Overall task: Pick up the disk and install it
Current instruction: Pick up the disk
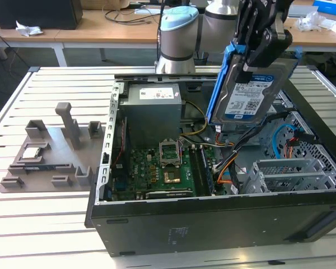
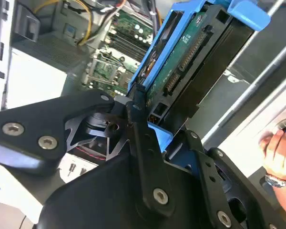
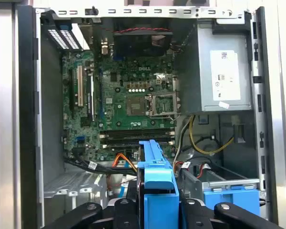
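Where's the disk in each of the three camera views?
Exterior view: the disk is held above the open computer case, toward the exterior view's right.
Second wrist view: the disk close up, connector side showing.
First wrist view: the disk edge-on, blue carrier facing the camera.
Shared landmark: the green motherboard.

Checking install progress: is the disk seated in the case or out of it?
Out: the gripper holds the disk upright above the open case, not seated in it.
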You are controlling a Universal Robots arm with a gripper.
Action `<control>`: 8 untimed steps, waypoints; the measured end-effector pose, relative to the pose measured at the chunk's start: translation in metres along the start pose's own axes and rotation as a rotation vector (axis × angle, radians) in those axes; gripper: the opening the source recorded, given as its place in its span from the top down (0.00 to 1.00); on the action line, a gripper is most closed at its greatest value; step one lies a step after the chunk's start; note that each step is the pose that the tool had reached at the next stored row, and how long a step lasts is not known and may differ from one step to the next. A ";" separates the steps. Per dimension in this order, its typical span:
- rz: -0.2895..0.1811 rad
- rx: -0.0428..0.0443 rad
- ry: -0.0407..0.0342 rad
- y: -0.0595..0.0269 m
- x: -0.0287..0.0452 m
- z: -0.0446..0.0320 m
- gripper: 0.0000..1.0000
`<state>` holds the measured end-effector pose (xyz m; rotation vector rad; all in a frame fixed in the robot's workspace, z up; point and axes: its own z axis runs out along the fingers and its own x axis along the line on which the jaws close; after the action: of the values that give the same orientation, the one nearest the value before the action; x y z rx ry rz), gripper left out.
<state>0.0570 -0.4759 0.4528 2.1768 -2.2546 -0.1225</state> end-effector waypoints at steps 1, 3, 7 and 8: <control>0.000 0.0001 0.0026 -0.0007 0.0195 -0.0005 0.63; 0.000 0.0001 0.0036 -0.0009 0.0264 -0.0007 0.63; 0.000 0.0003 0.0070 -0.0018 0.0511 -0.0012 0.63; 0.001 0.0003 0.0084 -0.0020 0.0584 -0.0014 0.63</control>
<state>0.0570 -0.5343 0.4512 2.1727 -2.2509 -0.1128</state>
